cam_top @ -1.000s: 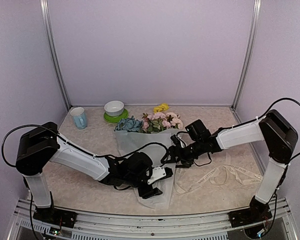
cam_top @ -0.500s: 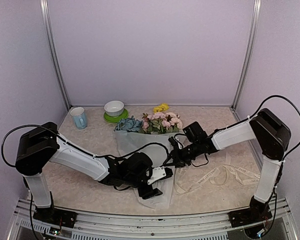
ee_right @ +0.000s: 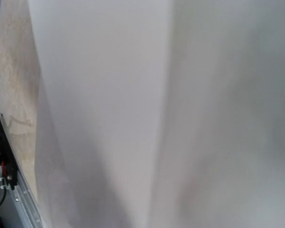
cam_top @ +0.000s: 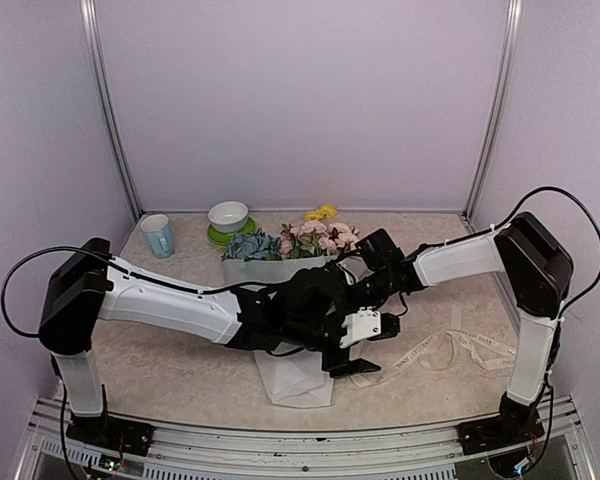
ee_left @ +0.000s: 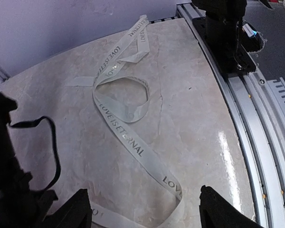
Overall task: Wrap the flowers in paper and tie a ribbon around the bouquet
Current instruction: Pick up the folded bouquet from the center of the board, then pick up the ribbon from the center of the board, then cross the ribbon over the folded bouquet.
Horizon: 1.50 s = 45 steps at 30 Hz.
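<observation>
Ribbon: limp, light; I'd pinch its 6 o'clock bend, left gripper spread, right gripper closed.

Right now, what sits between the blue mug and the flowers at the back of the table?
A white bowl on a green saucer stands between the blue mug and the flowers. The top view shows it.

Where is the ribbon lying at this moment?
In the top view the ribbon lies loose on the table, right of the bouquet; its near end sits directly beneath the open left hand.
</observation>
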Motion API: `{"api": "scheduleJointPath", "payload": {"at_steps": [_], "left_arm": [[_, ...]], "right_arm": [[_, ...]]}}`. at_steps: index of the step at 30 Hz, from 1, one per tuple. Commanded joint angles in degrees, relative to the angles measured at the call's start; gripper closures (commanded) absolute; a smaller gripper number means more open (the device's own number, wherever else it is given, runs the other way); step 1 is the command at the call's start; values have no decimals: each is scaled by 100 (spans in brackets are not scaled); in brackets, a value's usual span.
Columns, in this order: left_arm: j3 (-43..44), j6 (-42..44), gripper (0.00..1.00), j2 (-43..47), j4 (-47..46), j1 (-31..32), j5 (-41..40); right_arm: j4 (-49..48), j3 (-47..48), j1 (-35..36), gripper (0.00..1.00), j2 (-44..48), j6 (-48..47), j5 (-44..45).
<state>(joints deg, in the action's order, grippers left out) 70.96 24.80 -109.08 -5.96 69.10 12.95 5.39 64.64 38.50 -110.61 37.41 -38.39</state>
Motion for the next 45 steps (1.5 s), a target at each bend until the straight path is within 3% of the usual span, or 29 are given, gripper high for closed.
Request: {"api": "scheduleJointPath", "payload": {"at_steps": [1, 7, 13, 16, 20, 23, 28, 33, 40, 45], "left_arm": [[482, 855, 21, -740, 1108, 227, 536], [875, 892, 17, -1302, 1378, 324, 177], [1107, 573, 29, -1708, 1550, 367, -565], [1095, 323, 53, -1731, 1625, 371, -708], [918, -68, 100, -1596, 1815, 391, -899], [590, -387, 100, -1195, 2002, 457, -830], [-386, -665, 100, 197, 1898, 772, 499], [-906, -1144, 100, 931, 2401, 595, 813], [-1717, -1828, 100, 1165, 3208, 611, 753], [-1840, -2203, 100, 1107, 3198, 418, 986]], "right_arm": [[324, 250, 8, 100, -179, -335, 41], [424, 391, 8, 100, -252, -396, 38], [648, 512, 8, 100, -166, -525, 203], [745, 570, 8, 100, -128, -566, 266], [926, 723, 6, 100, -126, -648, 303], [1103, 818, 7, 100, -125, -726, 347], [1287, 1071, -5, 100, -152, -771, 229], [1488, 1368, -3, 100, -284, -836, 209], [1672, 1554, -18, 100, -359, -893, 174], [1738, 1632, -76, 100, -361, -914, 187]]}}
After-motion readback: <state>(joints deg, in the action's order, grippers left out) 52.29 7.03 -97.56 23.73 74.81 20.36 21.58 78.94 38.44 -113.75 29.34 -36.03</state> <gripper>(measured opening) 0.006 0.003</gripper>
